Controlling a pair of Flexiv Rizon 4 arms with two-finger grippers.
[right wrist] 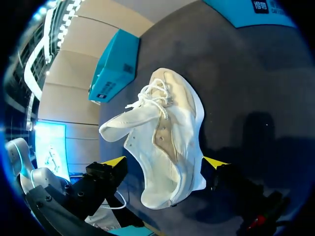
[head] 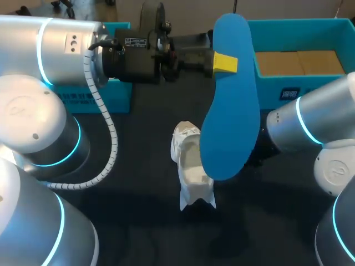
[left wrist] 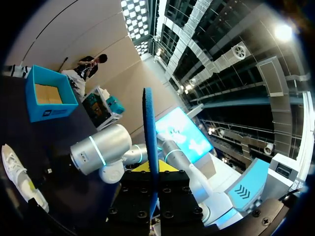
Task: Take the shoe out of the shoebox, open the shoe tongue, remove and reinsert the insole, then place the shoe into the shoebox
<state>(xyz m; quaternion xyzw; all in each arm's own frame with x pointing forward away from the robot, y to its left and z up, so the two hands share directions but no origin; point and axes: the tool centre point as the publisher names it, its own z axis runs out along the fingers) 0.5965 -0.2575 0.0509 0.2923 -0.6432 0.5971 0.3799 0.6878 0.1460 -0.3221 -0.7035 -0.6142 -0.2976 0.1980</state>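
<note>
The dark worktop (head: 138, 221) carries little, and the trouble I foresee begins close to me. The white shoe (head: 191, 166) rests on the worktop with its tongue pulled out and its laces loose. My right claw (right wrist: 165, 162) is open, one yellow tip to each side of the heel end, and at least one finger stands clear of the shoe, so nothing pins it. If the insole pushes in at an angle, I judge the shoe would slide or roll rather than accept it. The floppy tongue or a lace could also fold under the leading edge and block the way.

Above the shoe, my left claw (head: 224, 62) is clamped on the blue insole (head: 230, 111) near one end, leaving the long remainder unsupported. A grip that far off-centre may let it swivel or bend on contact, and it could slip free. It also hangs near my right arm, so a careless swing might brush it.

Counting outward:
- one shoe
- one insole
- two claws on two arms
- at the far edge, one open teal shoebox (head: 272, 88) to the right, with nothing of the task inside
- one further teal box (head: 105, 100) to the left, probably its lid, though I cannot be sure
</note>
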